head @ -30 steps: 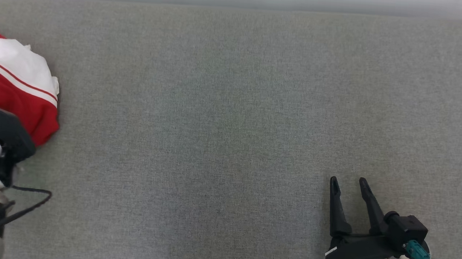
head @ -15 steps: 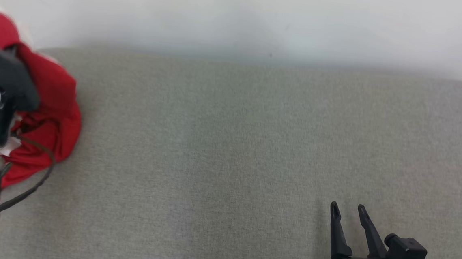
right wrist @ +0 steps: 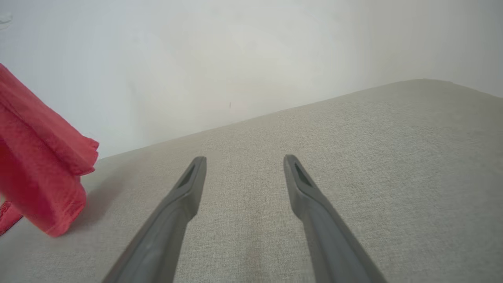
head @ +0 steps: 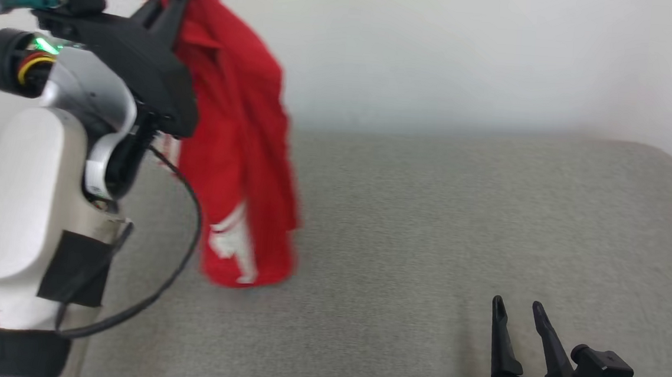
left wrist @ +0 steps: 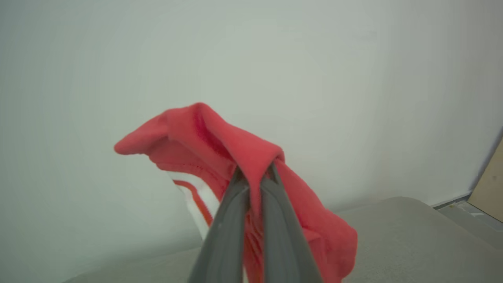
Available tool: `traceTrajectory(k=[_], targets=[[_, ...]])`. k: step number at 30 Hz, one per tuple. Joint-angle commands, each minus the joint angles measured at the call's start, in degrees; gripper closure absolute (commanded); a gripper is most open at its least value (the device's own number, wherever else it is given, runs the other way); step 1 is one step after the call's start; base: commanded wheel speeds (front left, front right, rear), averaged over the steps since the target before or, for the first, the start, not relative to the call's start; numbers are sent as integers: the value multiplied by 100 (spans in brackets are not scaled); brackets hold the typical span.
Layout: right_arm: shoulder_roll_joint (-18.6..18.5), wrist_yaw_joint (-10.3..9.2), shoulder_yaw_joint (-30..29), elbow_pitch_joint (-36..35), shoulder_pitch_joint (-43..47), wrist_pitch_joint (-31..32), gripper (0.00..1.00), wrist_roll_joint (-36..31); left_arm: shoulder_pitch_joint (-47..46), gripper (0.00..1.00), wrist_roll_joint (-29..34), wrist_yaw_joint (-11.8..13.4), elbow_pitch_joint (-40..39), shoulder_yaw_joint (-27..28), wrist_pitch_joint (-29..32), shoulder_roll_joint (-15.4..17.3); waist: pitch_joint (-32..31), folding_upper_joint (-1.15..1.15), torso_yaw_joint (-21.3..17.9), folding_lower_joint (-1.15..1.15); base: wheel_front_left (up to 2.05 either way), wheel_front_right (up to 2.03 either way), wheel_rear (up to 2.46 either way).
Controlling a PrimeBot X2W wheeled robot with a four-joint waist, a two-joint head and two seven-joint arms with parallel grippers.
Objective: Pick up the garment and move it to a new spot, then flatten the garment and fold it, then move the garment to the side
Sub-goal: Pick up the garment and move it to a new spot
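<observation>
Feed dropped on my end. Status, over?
Left gripper shut on red garment, held high, cloth hanging above grey surface. Right gripper open, low, holding nothing. No obstruction seen.

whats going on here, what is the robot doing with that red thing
The left gripper is shut on a fold of the red garment and holds it up in front of the pale wall, so it hangs over the grey padded surface. Whether its lower end touches the surface is unclear. The right gripper is open, low over the surface, holding nothing.
</observation>
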Motion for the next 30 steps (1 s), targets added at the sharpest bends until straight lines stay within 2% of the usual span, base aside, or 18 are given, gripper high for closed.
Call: traceTrajectory(k=[1,6,11,16,24,25,26,30], targets=[[2,19,-28,-18,20,-9,0,-54,98,100,-5,-2,-124,-102,-68,-107,134,1,-532,1,0,0,0],[2,19,-61,-48,-39,-8,0,-72,227,100,34,11,-256,-357,-248,-392,282,1,-983,1,0,0,0],[4,19,-45,-85,-125,-8,0,-40,559,100,232,37,-62,-767,-355,-567,473,1,-1321,1,0,0,0],[4,19,-21,-109,-160,-7,0,-29,917,100,299,14,289,-1150,-462,-738,606,1,-1457,1,0,0,0],[4,19,67,-108,-255,-8,0,27,1445,100,127,-2,1357,-1844,-771,-956,759,1,-1493,1,0,0,0],[4,19,84,-108,-265,-8,0,43,1470,62,92,-2,1455,-1922,-842,-968,772,1,-1480,1,0,0,0],[4,19,94,-110,-271,-8,0,51,1498,0,51,0,1548,-2014,-879,-976,784,1,-1462,1,0,0,0],[2,19,62,-94,-235,-9,0,44,1561,0,-496,115,1595,-2260,-1212,-982,765,1,-1341,1,0,0,0]])
